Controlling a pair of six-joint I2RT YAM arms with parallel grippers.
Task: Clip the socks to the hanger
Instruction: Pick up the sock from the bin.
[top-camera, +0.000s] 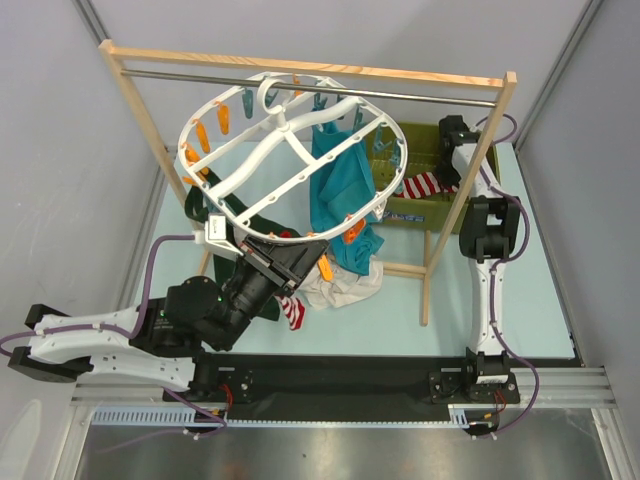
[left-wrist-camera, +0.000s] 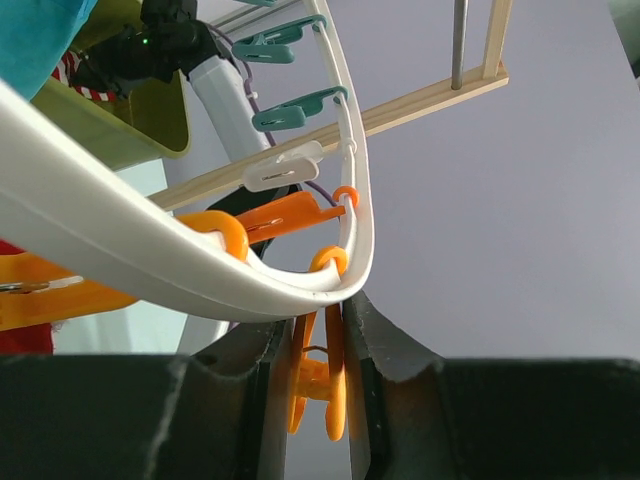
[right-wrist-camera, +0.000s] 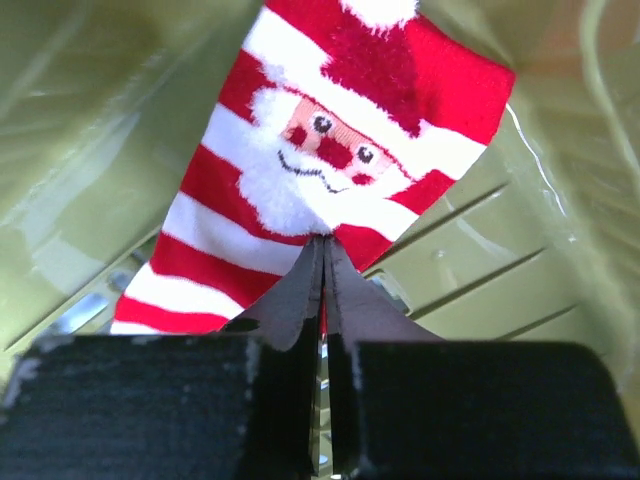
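Note:
The round white hanger (top-camera: 290, 150) hangs from the metal rod, with orange and teal clips round its rim. My left gripper (top-camera: 318, 262) is under its near rim, shut on an orange clip (left-wrist-camera: 325, 375) that hangs from the white rim (left-wrist-camera: 200, 270). My right gripper (top-camera: 447, 172) is in the green basket (top-camera: 420, 205), shut on a red-and-white striped sock (right-wrist-camera: 320, 150) with a Santa face; that sock also shows in the top view (top-camera: 424, 184). A second striped sock (top-camera: 291, 311) lies on the table by the left arm.
A wooden rack (top-camera: 310, 70) with a metal rod spans the back. A teal garment (top-camera: 340, 195) hangs from the hanger. A dark green garment (top-camera: 245, 215) hangs at its left. A pile of cloth (top-camera: 345, 285) lies under the hanger.

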